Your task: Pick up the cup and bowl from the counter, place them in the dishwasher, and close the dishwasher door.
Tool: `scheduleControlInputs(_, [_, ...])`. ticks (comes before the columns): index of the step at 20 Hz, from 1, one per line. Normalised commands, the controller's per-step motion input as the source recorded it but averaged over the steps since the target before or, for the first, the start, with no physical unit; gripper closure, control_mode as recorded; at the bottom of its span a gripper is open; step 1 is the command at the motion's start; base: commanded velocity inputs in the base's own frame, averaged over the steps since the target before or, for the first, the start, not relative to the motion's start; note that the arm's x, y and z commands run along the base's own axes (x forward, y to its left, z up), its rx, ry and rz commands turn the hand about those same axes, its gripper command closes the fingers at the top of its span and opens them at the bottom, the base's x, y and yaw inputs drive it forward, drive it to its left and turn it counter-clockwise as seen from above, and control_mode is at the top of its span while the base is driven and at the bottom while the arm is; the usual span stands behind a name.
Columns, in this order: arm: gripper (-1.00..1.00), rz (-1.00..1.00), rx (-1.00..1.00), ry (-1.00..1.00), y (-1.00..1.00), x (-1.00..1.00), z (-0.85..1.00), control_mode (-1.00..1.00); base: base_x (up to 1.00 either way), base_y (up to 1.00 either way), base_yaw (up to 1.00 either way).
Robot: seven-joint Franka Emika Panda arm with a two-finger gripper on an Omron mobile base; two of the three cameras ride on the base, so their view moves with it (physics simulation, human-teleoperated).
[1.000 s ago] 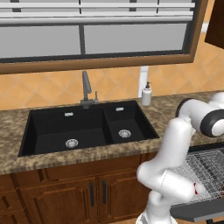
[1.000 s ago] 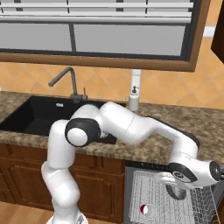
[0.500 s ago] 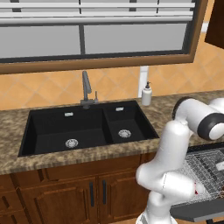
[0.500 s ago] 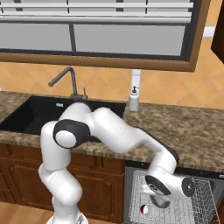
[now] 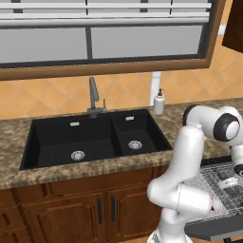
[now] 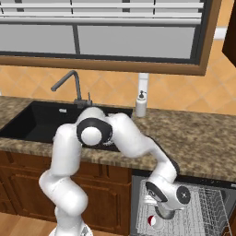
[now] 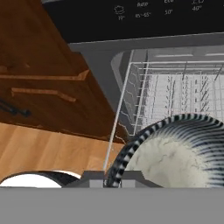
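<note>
My gripper (image 7: 112, 178) is shut on the rim of a bowl (image 7: 179, 153), which has a black-and-white striped outside and a speckled beige inside. It hangs low over the front left corner of the dishwasher's wire rack (image 7: 175, 87). From the right base camera the gripper (image 6: 162, 213) sits just above the pulled-out rack (image 6: 207, 212). A small red-and-white cup (image 6: 154, 223) lies in the rack right beside it. The dishwasher door (image 5: 216, 228) is folded down under the rack (image 5: 223, 190). The granite counter (image 6: 198, 138) runs above.
A black double sink (image 5: 95, 137) with a faucet (image 5: 93, 97) is set into the counter, and a white soap dispenser (image 5: 159, 102) stands by the wall. Brown wooden cabinet doors (image 7: 39, 78) flank the dishwasher on the left. My own arm (image 6: 133, 143) arches over the counter edge.
The gripper, still holding the bowl, has swung left and lower across the rack toward its front left corner. The cup has stayed put.
</note>
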Motion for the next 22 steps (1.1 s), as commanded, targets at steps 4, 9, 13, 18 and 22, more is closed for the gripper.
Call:
scheduleControlInputs(4, [1.0,0.0,0.0,0.03,-0.42,0.57,-0.72,-1.0,0.0,0.0,0.0])
scheduleControlInputs(9, [1.0,0.0,0.0,0.0,-0.43,0.45,-0.73,-1.0,0.0,0.0,0.0])
scheduleControlInputs(13, [1.0,0.01,0.02,-0.09,-0.39,0.39,-0.79,-1.0,0.0,0.0,0.0])
scheduleControlInputs(18, [1.0,0.03,0.06,-0.16,-0.28,0.33,-0.3,-1.0,0.0,0.0,0.0])
scheduleControlInputs(22, [1.0,0.02,0.0,-0.02,-0.01,0.49,-0.26,-1.0,0.0,0.0,0.0])
